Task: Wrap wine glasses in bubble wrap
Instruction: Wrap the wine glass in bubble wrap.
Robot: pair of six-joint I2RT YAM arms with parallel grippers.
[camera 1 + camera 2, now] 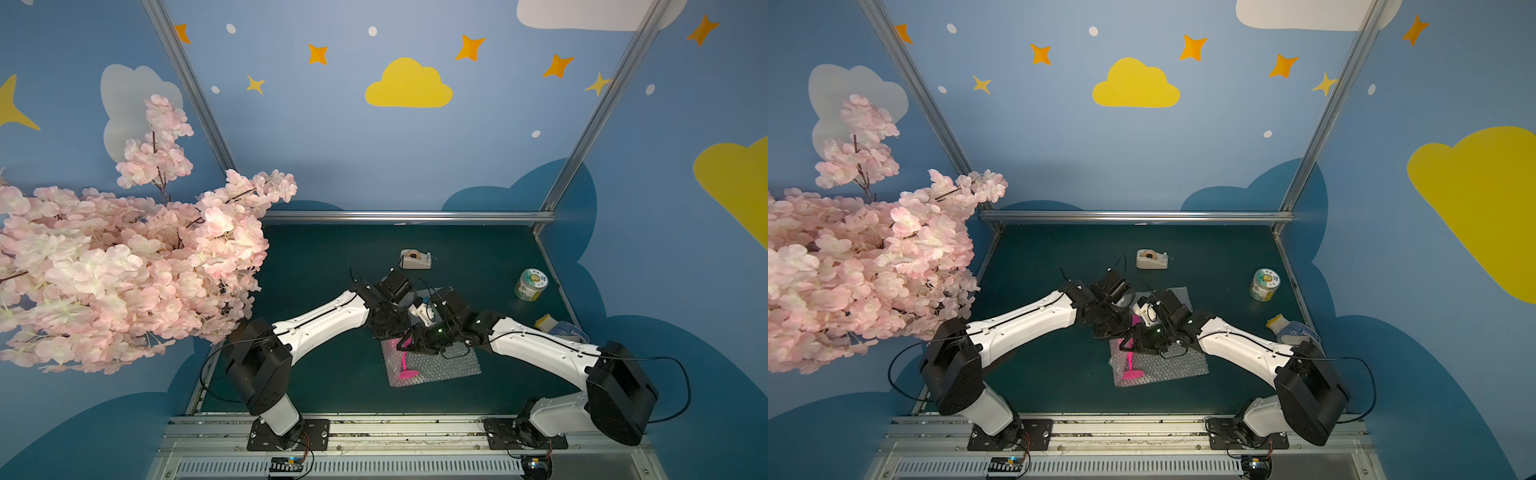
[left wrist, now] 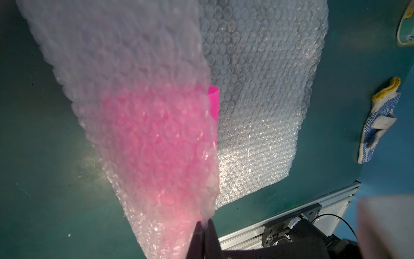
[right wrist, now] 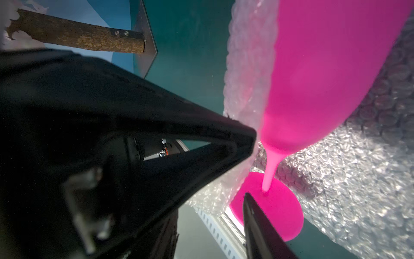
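The left gripper (image 2: pixel 202 224) is pressed together on one edge of the bubble wrap (image 2: pixel 257 112). It holds that edge raised as a flap over the hot-pink goblet (image 3: pixel 324 67), which lies on its side on the flat remainder, probably to begin the first fold. The right gripper (image 3: pixel 250 165) stands spread beside the stem and grips nothing. It is apparently placed there to take the raised edge from the left gripper.

Goblet (image 1: pixel 405 375): 1, pink; wrap (image 1: pixel 451 365): 1 sheet. Misc items, 1 ea.: tape dispenser (image 1: pixel 415 259), tin (image 1: pixel 530 284), glove (image 1: pixel 563 329), blossom tree (image 1: pixel 124 270). Robot arms: 2 total, i.e. L arm (image 1: pixel 324 322) & R arm (image 1: pixel 540 347).
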